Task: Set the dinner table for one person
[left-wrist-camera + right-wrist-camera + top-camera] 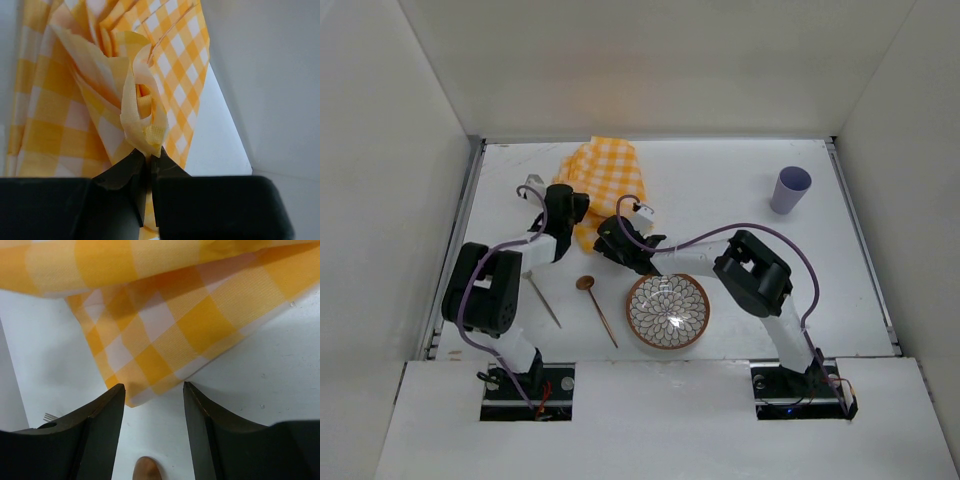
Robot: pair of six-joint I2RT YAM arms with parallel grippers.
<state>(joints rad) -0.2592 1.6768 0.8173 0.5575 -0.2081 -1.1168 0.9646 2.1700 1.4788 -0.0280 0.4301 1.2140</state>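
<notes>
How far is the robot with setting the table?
Partly done: the bowl sits up front, the spoon beside it. In hand: the left gripper pinches the bunched checked cloth; the right gripper hangs open at its corner. Left: spreading the cloth, and probably bringing the cup closer.

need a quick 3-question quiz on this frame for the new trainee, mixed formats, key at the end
1. True or false: the left gripper is shut on a fold of the yellow checked cloth.
2. The right gripper is: A) open, with a corner of the cloth just ahead of its fingers; B) shut on the cloth; C) out of sight in every view.
3. Short answer: in the top view, which utensil lies just left of the patterned bowl?

Key: 1 true; 2 A; 3 the wooden spoon.
</notes>
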